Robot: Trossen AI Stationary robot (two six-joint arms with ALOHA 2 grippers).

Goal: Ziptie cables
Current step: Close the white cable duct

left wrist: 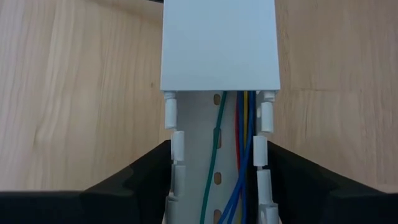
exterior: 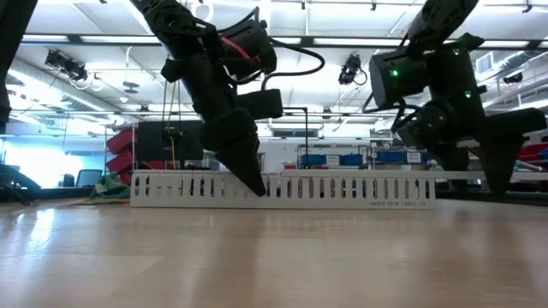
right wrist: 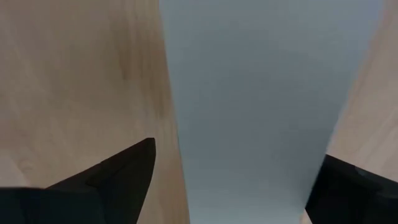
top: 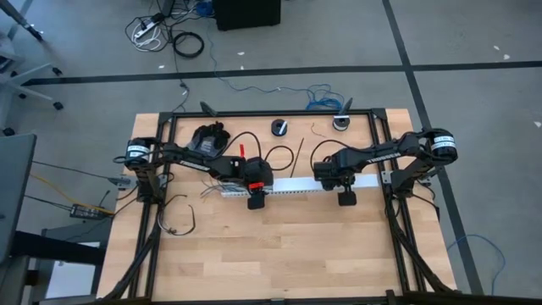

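A white slotted duct (top: 292, 186) lies flat across the middle of the table. A plain white cover (left wrist: 217, 43) closes its right part. In the uncovered part, several thin cables (left wrist: 239, 143), green, red, yellow and blue, run along the channel. My left gripper (top: 254, 202) slants down onto this uncovered part, just left of the cover's end, and is shut on the duct. My right gripper (top: 346, 197) points straight down over the cover where it juts out past the duct's right end. It is open, one finger (right wrist: 118, 177) on each side of the cover (right wrist: 261, 93), with a gap showing beside that finger. My left gripper holds the duct between its two fingers, one on each slotted side wall (left wrist: 176, 146), in the uncovered stretch close to the cover's end. The fingers come slanting down from above and lie across the duct. The duct stays flat on the table.
Loose dark wires (top: 182, 219) lie on the table's left part. A black bundle (top: 210, 137) and two round items (top: 279, 127) (top: 341, 123) sit along the far edge. Black frame rails (top: 398, 229) border the table. Bare wood (top: 288, 254) lies toward the near edge.
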